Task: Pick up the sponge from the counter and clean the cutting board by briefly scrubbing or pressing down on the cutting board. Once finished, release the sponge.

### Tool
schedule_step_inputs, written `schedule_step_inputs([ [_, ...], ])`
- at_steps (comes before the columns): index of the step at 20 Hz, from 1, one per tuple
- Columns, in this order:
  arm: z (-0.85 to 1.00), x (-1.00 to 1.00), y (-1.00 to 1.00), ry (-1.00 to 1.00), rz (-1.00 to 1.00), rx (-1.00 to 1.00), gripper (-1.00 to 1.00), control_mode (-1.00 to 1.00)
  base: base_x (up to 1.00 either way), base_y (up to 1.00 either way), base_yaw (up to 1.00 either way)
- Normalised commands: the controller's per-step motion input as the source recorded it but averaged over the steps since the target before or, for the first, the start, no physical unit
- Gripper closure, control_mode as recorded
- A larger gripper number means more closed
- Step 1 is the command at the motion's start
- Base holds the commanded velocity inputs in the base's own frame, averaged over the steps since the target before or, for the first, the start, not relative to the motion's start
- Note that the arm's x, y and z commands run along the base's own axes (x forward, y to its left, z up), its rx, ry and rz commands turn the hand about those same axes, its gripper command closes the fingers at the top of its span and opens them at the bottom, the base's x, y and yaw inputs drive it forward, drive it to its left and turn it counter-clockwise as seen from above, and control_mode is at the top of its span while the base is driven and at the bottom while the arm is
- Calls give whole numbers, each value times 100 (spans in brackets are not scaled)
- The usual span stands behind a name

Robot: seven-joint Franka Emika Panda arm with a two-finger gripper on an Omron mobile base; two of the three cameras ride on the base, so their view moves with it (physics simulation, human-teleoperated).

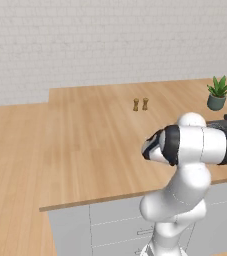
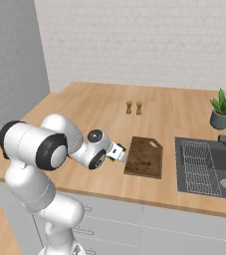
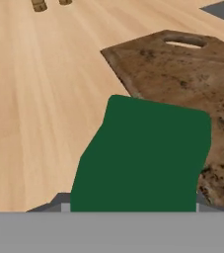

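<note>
Already gripping the sponge between its fingers, the gripper hangs at the near left edge of the cutting board on the desk, likely next to press down onto it.

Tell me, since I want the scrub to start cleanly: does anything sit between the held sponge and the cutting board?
Nothing visible does. The sponge is in the gripper at the cutting board's left edge. The two shakers stand far behind it.
</note>
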Motion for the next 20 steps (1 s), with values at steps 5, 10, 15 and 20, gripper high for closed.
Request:
schedule_step_inputs([
  [5,53,0,33,9,0,4,100,-100,0,0,0],
  [10,79,0,25,27,0,11,100,-100,0,0,0],
  [15,25,0,9,29,2,6,100,-100,0,0,0],
  [20,-21,0,7,11,6,0,100,-100,0,0,0],
])
